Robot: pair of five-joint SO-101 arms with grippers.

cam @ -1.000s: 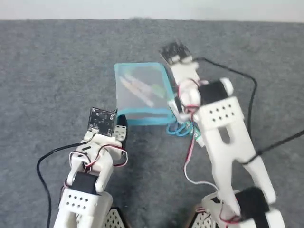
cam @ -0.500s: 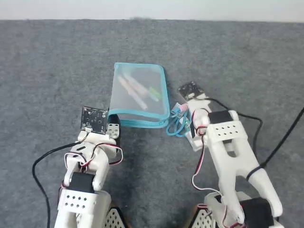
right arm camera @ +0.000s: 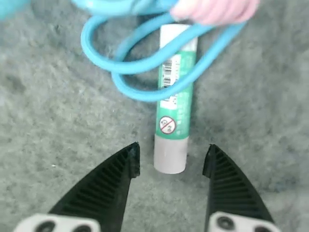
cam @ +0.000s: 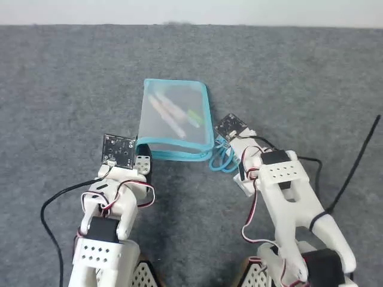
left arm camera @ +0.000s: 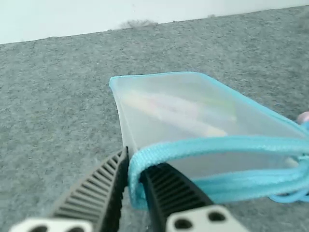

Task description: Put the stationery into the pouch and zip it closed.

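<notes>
A translucent pouch [cam: 175, 119] with a turquoise zip edge lies on the grey mat, with several pens inside it [left arm camera: 178, 113]. My left gripper [left arm camera: 133, 186] is shut on the pouch's near corner at the zip edge [cam: 143, 156]. A blue cord loop [cam: 222, 160] lies beside the pouch's other end. Under that cord [right arm camera: 145, 72] lies a green and white glue stick [right arm camera: 175, 121]. My right gripper [right arm camera: 170, 162] is open, its fingers on either side of the stick's capped end. A pink bead [right arm camera: 215, 9] hangs on the cord.
Grey felt mat [cam: 72, 89] covers the table, bare to the left and behind the pouch. Black cables [cam: 54, 206] run by both arm bases. A pale wall edge borders the mat at the back.
My right arm has pulled back from beside the pouch's far end and come down over the cord and glue stick. The pouch shifted slightly. The left arm moved left a little, still holding.
</notes>
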